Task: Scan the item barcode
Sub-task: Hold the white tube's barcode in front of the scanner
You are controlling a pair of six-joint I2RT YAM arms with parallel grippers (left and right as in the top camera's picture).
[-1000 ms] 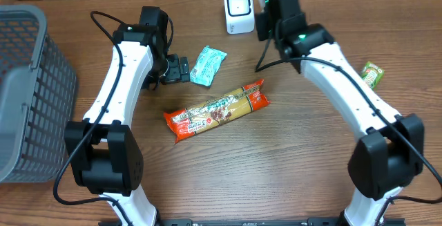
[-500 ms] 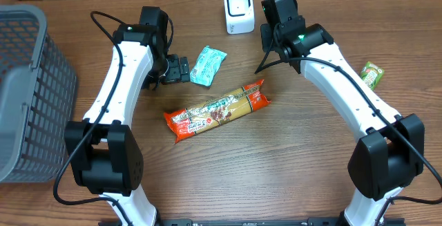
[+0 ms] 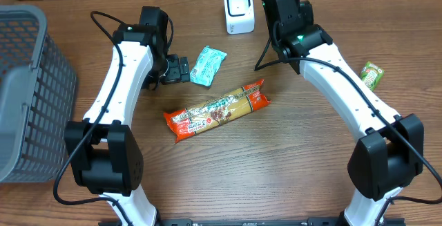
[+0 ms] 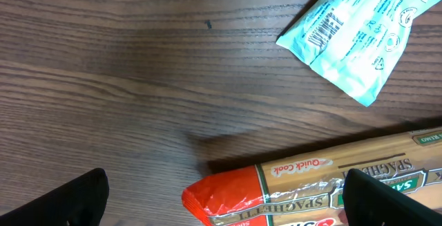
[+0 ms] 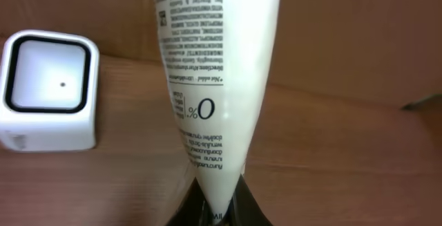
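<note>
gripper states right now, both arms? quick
Left gripper: open, holding nothing.
Right gripper: closed on the white plastic squeeze tube with black print.

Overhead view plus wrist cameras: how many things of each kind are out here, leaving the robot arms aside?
Spaghetti packet: 1
Teal sachet: 1
Small green packet: 1
White tube: 1
Barcode scanner: 1
Grey basket: 1
Total: 6
</note>
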